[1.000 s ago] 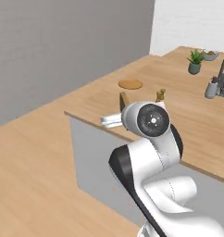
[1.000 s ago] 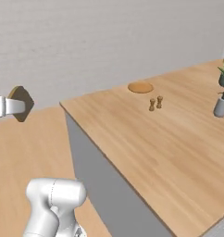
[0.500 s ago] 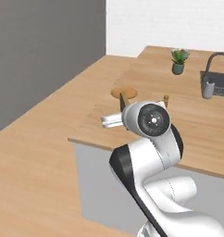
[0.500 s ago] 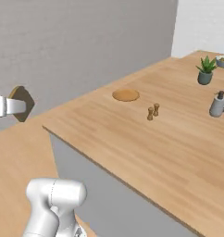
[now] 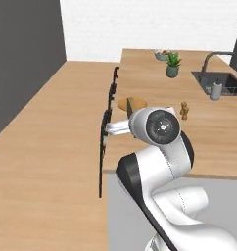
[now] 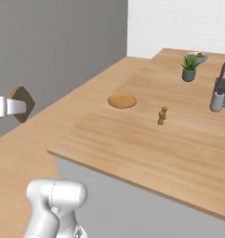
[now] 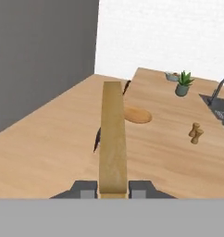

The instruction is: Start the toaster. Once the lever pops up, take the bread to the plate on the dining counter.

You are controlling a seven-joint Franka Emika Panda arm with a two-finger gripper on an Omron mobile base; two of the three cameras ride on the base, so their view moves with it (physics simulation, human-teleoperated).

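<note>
- Gripper (image 7: 112, 189) is clenched on the bread (image 7: 112, 139), slice edge-on between the jaws, so it stays steady in transit.
- Bread is aloft, short of the counter (image 6: 147, 139); the plate (image 6: 122, 101) waits ahead near its edge.

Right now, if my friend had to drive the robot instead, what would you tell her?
Pincer: shut on the thin tan-brown slice of bread, held edge-on out in front, off the left side of the counter in the right base view.
Round tan-orange plate: lies bare on the big light wood dining counter, near its left edge, with two small brown shakers to its right.
Done: the bread is in hand and the plate is in sight.
Left: carry the bread over the plate, lower it, let go.
</note>
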